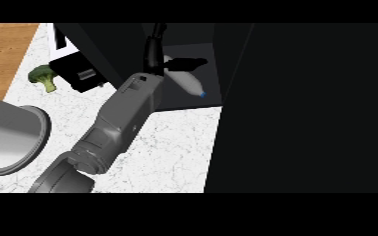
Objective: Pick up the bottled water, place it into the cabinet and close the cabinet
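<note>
Light falls evenly on the white marbled counter, bright and without glare. The cabinet along the counter's right edge is nearly black, its open interior dim grey. The pale bottled water stands out inside. Shadows are faint.

Speckled white stone counter; brushed metal bowl; matt black cabinet

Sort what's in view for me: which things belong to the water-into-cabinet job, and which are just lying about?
Job:
- bottled water, lying inside the cabinet, blue cap toward the front
- cabinet, open
- hand on the bottle

Lying about:
- broccoli on the counter, left
- grey pot at the left edge
</note>
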